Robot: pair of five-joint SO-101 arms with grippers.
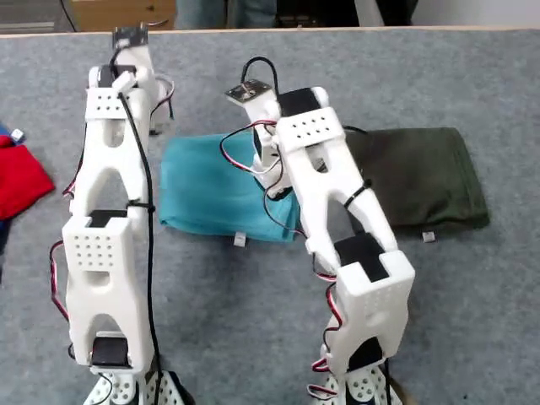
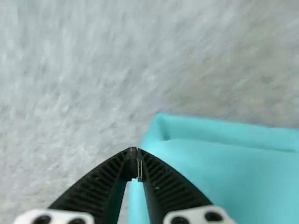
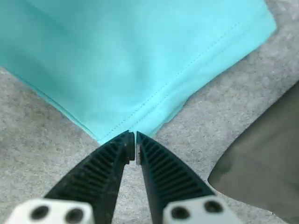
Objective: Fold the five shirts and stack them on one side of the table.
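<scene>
A folded teal shirt (image 1: pixel 202 190) lies flat on the grey table between the two arms. My left gripper (image 2: pixel 136 163) is shut at the shirt's far left edge, just below its corner (image 2: pixel 160 120), and teal cloth (image 2: pixel 133 198) shows between the fingers. My right gripper (image 3: pixel 135 145) is shut with its tips above another corner of the teal shirt (image 3: pixel 140 70). A folded dark green shirt (image 1: pixel 422 177) lies just right of the teal one and also appears in the right wrist view (image 3: pixel 266 163).
A red shirt (image 1: pixel 17 179) lies crumpled at the table's left edge, with a bit of blue cloth (image 1: pixel 4 135) beside it. The table's far edge (image 1: pixel 380 29) runs along the top. Bare grey felt (image 1: pixel 245 321) lies in front of the shirts.
</scene>
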